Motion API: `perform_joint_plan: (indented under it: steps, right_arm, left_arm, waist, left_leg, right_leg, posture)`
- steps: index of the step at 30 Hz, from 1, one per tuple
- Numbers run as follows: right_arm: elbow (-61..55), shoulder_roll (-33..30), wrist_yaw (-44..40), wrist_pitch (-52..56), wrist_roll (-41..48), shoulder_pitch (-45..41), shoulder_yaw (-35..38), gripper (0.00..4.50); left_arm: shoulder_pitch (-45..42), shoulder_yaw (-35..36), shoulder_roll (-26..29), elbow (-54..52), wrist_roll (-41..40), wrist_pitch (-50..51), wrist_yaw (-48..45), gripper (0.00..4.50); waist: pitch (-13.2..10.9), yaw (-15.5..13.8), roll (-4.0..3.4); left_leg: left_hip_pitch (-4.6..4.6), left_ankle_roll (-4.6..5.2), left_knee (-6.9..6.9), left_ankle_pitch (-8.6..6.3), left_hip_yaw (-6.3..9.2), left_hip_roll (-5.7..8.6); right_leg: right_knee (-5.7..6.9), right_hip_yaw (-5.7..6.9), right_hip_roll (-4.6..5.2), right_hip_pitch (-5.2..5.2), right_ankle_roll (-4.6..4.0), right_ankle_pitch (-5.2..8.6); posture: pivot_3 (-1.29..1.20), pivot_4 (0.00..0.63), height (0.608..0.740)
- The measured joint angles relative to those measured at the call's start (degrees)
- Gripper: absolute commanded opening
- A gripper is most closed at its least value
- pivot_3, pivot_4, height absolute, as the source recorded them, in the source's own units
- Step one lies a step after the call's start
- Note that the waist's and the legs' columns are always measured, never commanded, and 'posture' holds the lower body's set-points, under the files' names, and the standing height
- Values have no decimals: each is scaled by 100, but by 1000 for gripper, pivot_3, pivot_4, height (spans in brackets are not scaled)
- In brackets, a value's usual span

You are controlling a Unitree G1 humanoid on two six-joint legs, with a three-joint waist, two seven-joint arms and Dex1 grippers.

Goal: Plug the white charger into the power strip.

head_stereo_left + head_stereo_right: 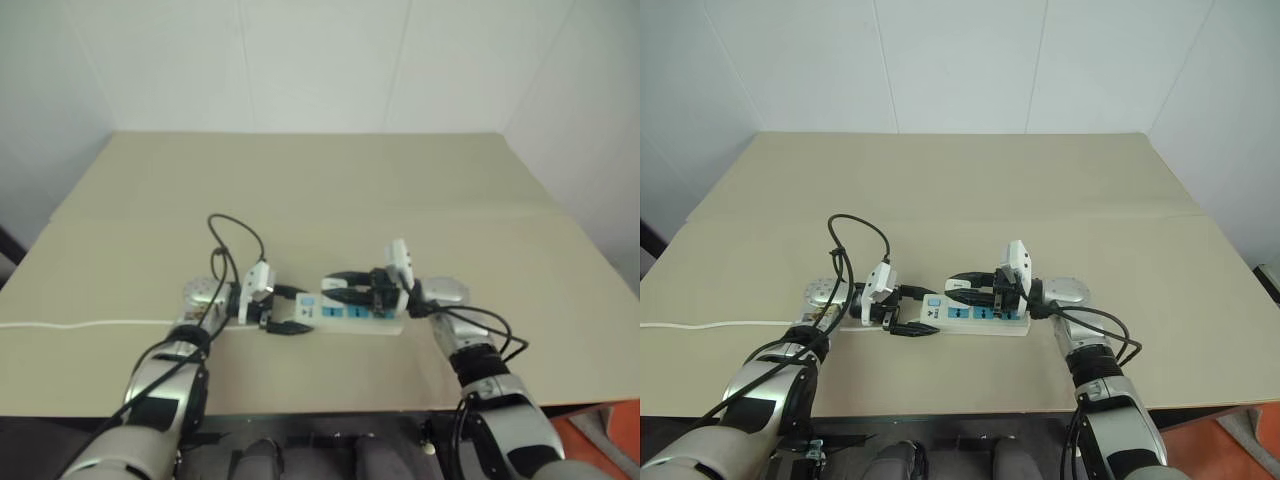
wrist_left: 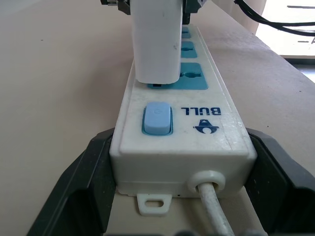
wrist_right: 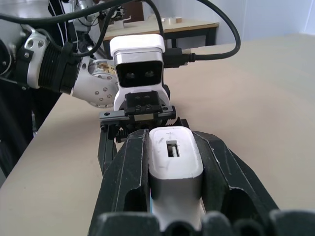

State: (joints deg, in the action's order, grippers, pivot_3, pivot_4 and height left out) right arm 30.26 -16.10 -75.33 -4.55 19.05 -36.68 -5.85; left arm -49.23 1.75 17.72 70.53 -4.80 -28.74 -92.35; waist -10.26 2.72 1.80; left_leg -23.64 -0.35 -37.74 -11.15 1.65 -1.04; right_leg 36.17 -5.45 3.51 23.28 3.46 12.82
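Two claws: both meet over one strip at the middle of the near tabletop (image 1: pixel 970 190).
Surroundings: the beige tabletop carries nothing else near the strip; a thin white cord (image 1: pixel 710 324) runs from the strip's switch end off toward the robot's left edge of the tabletop. Black cables (image 1: pixel 855 240) loop above the left wrist, and more hang by the right forearm.
In the way: the right claw's own black fingers and the white charger cover the middle sockets.
Left arm pose: forearm reaches forward, wrist turned inward so the left claw (image 2: pixel 177 167) points toward the robot's right, slightly downward.
Left claw state: clamped fairly wide on the switch end of the power strip (image 2: pixel 197 123), one black finger on each long side, the cord leaving between them.
Right arm pose: forearm forward, wrist bent inward, the right claw (image 3: pixel 174 172) pointing level toward the robot's left, facing the left wrist camera.
Right claw state: closed on the white charger (image 3: pixel 174 157), fingers pressed on both its sides.
Charger place: upright over the strip, its lower end at the socket face just past the blue switch (image 2: pixel 157 118); I cannot tell whether it is fully seated.
Strip place: lying flat on the tabletop between the two wrists.
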Motion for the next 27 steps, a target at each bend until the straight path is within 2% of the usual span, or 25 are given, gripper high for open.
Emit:
perform_joint_plan:
  steps: [27]
  right_arm:
    - [179,-4,248,-70,-207,-14,-265,1121]
  left_arm:
    - [84,-16,53,0,5,16,60,3273]
  waist:
    - [52,90,4]
  left_leg:
    - [33,-1,2,-1,-1,-1]
  right_leg:
    - [1,-2,0,-27,27,17]
  posture:
    - [0,150,740]
